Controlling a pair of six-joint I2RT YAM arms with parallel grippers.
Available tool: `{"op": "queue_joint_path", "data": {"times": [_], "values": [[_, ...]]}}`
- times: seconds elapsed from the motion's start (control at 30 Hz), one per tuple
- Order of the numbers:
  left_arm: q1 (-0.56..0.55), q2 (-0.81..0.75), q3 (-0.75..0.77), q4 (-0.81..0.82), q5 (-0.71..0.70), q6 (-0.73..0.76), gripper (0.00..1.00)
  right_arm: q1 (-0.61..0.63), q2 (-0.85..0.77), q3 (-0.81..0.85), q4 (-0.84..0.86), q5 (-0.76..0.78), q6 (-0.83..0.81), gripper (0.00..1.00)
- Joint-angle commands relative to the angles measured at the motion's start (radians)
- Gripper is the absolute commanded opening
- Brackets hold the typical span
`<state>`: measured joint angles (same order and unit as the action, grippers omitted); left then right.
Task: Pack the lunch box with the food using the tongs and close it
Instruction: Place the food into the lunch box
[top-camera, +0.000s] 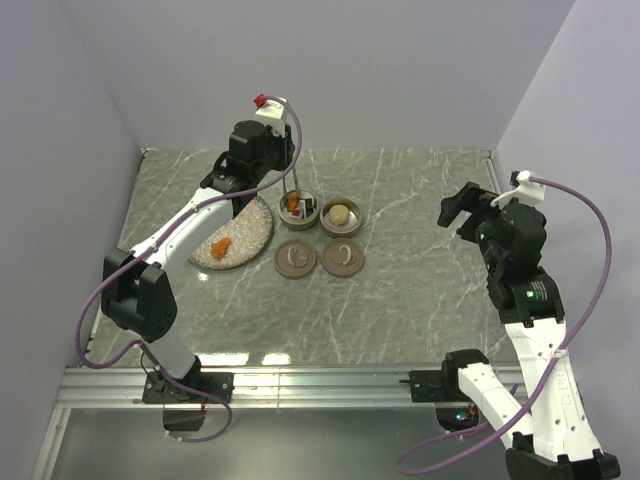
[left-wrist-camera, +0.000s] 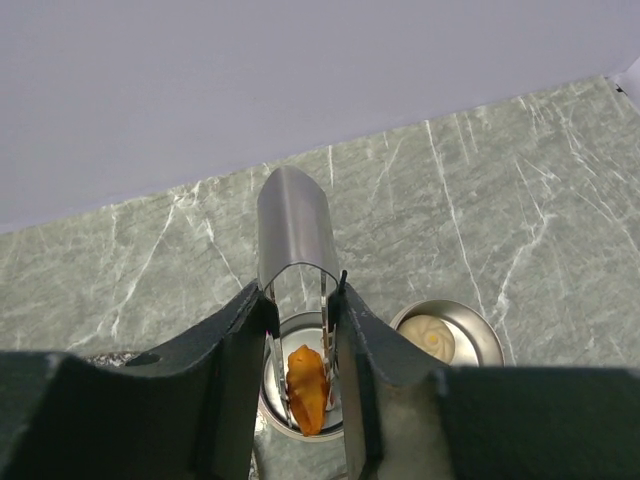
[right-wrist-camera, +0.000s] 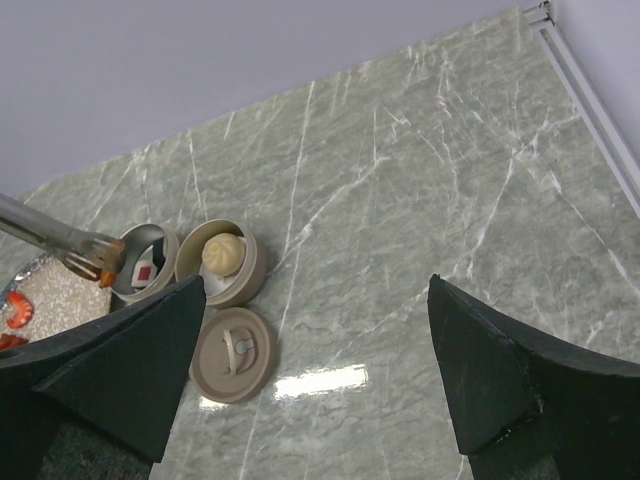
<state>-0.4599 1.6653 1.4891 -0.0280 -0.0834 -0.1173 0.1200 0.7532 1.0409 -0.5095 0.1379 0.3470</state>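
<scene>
**Holding an orange piece over the left tin**

Through the left wrist view I saw the left gripper (left-wrist-camera: 298, 350) with its jaws drawn narrow on the tongs (left-wrist-camera: 292, 225), pressing the two thin arms together just below the rounded bend. The tong tips pinched an orange piece (left-wrist-camera: 307, 388), which hung over the left tin (top-camera: 317, 208), at or just inside its mouth. I could not tell whether it touched the bottom.

I judged the piece to be very light, somewhat soft and possibly slick, since its surface looked glossy. A firm squeeze might squash it or let it squirt out. The tongs looked like springy sheet metal, so holding them partway down the arms seemed sensible. There, a small change in the jaws would open or shut the tips.

The piece was elongated, bright orange and lumpy, narrower than the gap between the fingers. A small red-and-white bit lay in the same tin. The right tin (left-wrist-camera: 492, 340), touching it, held a pale round bun (right-wrist-camera: 222, 252). Two lids (top-camera: 296, 259) lay flat just nearer to me. More orange food (top-camera: 220, 243) sat on the speckled plate (top-camera: 255, 235) to the left.

The right gripper (right-wrist-camera: 312, 300) hovered well off to the right, jaws wide and empty.
</scene>
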Motion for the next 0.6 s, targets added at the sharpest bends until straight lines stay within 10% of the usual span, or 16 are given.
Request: {"op": "queue_joint_path", "data": {"times": [0.0, 0.57], "values": [[-0.003, -0.006, 0.017, 0.042, -0.021, 0.004, 0.38, 0.003, -0.002, 0.013, 0.035, -0.001, -0.011, 0.99], [0.000, -0.082, -0.024, 0.050, -0.120, 0.019, 0.42, 0.004, -0.002, 0.004, 0.043, -0.012, -0.008, 0.99]]}}
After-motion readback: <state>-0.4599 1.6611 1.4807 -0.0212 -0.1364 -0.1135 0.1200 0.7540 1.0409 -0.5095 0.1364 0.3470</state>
